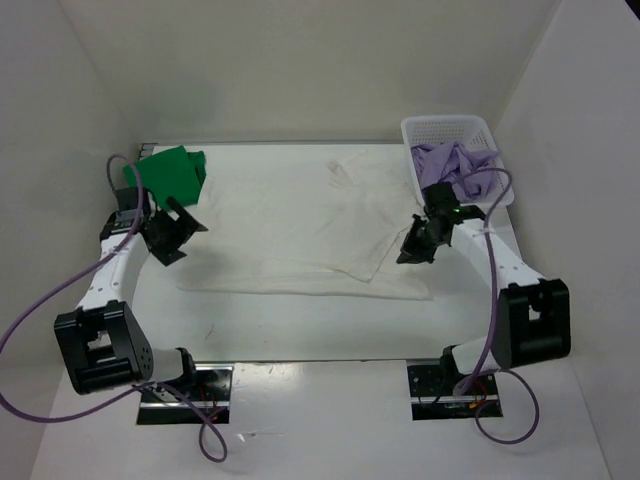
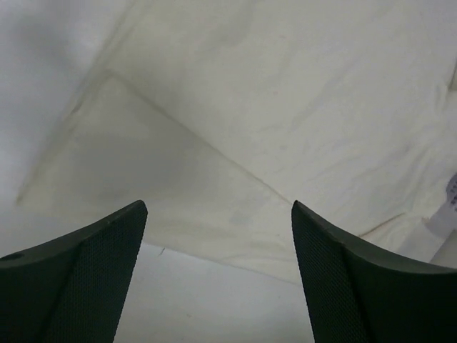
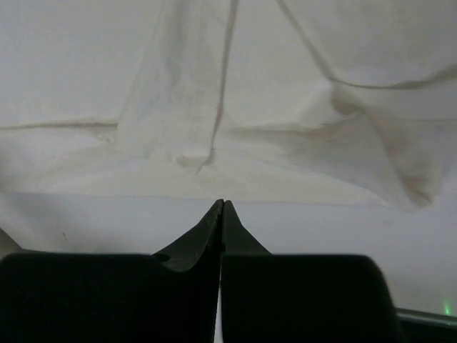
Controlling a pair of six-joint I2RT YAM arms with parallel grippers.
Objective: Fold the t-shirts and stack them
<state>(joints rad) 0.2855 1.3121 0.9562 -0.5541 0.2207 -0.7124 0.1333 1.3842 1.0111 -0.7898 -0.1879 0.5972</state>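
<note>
The cream-white t-shirt (image 1: pixel 300 225) lies spread across the table's middle, partly folded over itself. A folded bright green t-shirt (image 1: pixel 168 172) rests at the back left. The lavender t-shirt (image 1: pixel 452 162) is bunched inside the basket. My left gripper (image 1: pixel 188 222) hovers at the cream shirt's left edge, open, with nothing between its fingers (image 2: pixel 93 279); the cream t-shirt (image 2: pixel 285 121) fills the left wrist view beyond it. My right gripper (image 1: pixel 408 255) is at the shirt's right edge, shut on nothing; in the right wrist view its tips (image 3: pixel 223 207) sit just short of the cream t-shirt (image 3: pixel 228 107).
A white plastic mesh basket (image 1: pixel 470 128) stands at the back right, close behind my right arm. White walls enclose the table on the left, back and right. Purple cables loop from both arms down to their bases at the near edge.
</note>
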